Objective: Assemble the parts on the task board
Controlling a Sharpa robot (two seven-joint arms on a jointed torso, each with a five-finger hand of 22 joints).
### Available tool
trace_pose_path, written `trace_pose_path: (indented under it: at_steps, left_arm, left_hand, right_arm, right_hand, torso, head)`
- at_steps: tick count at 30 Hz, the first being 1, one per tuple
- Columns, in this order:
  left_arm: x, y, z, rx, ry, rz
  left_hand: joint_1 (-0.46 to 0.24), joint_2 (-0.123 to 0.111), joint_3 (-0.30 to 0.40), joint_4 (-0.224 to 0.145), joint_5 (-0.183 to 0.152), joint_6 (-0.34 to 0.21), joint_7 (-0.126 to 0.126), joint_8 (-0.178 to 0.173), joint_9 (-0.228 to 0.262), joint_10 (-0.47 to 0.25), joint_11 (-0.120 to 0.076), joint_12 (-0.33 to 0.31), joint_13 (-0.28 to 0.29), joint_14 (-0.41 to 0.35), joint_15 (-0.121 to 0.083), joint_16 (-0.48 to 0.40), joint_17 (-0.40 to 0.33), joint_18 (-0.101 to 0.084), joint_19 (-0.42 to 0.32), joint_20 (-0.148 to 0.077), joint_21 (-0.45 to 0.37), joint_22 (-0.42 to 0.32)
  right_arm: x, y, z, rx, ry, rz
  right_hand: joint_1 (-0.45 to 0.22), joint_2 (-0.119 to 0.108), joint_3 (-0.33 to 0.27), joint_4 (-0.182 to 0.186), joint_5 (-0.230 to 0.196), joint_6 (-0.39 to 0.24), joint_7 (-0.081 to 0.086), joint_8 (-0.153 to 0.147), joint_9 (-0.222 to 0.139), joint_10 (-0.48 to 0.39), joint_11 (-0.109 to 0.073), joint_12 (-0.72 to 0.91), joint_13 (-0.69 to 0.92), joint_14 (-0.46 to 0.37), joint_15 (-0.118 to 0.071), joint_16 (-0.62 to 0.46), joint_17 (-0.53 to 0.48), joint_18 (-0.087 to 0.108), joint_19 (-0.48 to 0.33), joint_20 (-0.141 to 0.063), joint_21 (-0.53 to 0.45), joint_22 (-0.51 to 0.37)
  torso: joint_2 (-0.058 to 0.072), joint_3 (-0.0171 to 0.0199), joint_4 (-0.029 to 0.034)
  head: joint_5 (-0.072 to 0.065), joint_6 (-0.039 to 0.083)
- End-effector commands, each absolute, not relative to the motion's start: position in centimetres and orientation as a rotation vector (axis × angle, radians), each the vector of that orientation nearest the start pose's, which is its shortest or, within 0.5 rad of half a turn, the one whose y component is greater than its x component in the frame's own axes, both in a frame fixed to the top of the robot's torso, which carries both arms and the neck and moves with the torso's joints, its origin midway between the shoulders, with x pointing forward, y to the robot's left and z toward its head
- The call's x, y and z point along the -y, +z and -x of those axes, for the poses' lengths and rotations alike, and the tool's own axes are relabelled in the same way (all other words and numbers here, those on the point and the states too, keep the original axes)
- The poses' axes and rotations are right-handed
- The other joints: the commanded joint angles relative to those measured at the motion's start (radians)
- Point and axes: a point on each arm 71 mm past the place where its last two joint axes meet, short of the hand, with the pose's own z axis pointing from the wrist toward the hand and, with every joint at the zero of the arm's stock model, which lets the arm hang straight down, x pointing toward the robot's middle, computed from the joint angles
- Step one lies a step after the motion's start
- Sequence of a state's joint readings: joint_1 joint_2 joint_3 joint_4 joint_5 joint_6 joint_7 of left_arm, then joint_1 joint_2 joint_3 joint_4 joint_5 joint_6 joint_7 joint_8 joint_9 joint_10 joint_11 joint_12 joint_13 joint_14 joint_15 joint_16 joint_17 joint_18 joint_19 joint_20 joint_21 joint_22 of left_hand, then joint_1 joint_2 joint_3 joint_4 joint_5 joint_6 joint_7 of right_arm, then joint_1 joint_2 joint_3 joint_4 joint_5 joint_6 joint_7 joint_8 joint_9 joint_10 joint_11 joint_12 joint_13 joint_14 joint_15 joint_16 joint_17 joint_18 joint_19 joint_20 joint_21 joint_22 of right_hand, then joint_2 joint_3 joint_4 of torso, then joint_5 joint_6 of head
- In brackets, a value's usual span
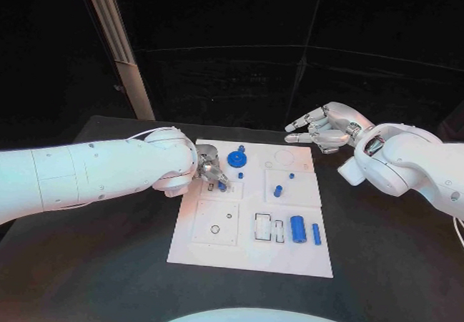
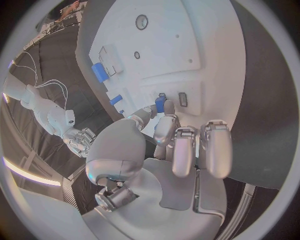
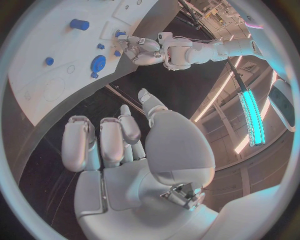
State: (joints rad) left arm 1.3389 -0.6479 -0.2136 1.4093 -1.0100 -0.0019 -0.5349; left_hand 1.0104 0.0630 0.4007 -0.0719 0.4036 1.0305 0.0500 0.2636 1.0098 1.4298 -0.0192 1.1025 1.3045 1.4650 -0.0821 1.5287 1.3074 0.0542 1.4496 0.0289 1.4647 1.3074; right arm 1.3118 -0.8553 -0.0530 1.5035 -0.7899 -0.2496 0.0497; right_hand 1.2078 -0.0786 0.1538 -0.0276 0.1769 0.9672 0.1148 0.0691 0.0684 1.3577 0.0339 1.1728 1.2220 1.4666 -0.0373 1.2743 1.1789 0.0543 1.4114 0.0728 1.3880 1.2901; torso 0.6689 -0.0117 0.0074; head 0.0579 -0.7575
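One blue peg (image 2: 160,103) is pinched in the left robot hand (image 1: 212,174) over the board's (image 1: 250,258) left edge; keep it upright and lower gently. The right robot hand (image 1: 326,128) hovers empty, fingers apart, beyond the board.

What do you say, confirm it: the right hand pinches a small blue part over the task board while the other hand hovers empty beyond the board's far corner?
Wrong hand. The left hand pinches the small blue part over the task board, as the left wrist view shows. The right hand is the one that hovers empty beyond the board's far corner, seen in the head view.
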Motion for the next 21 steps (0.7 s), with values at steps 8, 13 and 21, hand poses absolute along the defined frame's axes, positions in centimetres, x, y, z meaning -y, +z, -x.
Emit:
trace_pose_path:
  at_steps: [8,13,21]
  left_arm:
    - [-15.83,-22.20,-49.91,-2.286,-0.366,0.118]
    - [-15.80,-22.25,-49.87,-2.294,-0.362,0.112]
    - [-15.67,-22.35,-49.72,-2.313,-0.358,0.096]
  left_hand:
    - [0.010,0.001,0.218,-0.211,0.003,0.005,0.000,0.005,0.002,-0.001,-0.005,-0.005,-0.001,0.093,-0.005,0.005,0.214,-0.010,0.008,-0.001,0.005,0.095]
    - [0.010,0.001,0.218,-0.211,0.003,0.005,0.000,0.005,0.002,-0.001,-0.005,-0.005,-0.001,0.093,-0.005,0.006,0.215,-0.010,0.008,-0.002,0.005,0.095]
    - [0.010,-0.009,0.224,-0.206,0.017,0.010,0.000,0.006,0.004,0.002,-0.005,-0.007,-0.003,0.094,-0.006,0.007,0.215,-0.010,0.007,-0.002,0.004,0.095]
  right_arm:
    - [20.92,-13.89,-50.49,-1.716,1.071,-0.340]
    - [20.91,-13.89,-50.48,-1.717,1.071,-0.340]
    - [20.90,-13.90,-50.49,-1.718,1.071,-0.339]
  right_hand:
    - [-0.006,0.005,-0.002,-0.004,0.004,0.009,0.002,-0.004,0.000,0.007,-0.002,-0.001,-0.001,0.015,-0.006,-0.002,0.001,0.012,-0.001,-0.004,-0.003,0.002]
    - [-0.006,0.005,-0.002,-0.004,0.004,0.009,0.002,-0.004,0.000,0.007,-0.002,-0.001,-0.001,0.015,-0.006,-0.002,0.001,0.012,-0.001,-0.004,-0.003,0.002]
    - [-0.009,0.006,-0.002,-0.003,0.004,0.009,0.002,-0.004,0.000,0.008,-0.002,0.000,0.000,0.016,-0.006,-0.002,0.002,0.012,0.000,-0.004,-0.003,0.002]
  torso:
    - [0.000,0.0005,0.0001]
    - [0.000,0.0004,0.0005]
    - [-0.001,0.0004,0.0007]
  head:
    - [-0.001,-0.002]
    - [-0.002,-0.002]
    - [-0.002,-0.005]
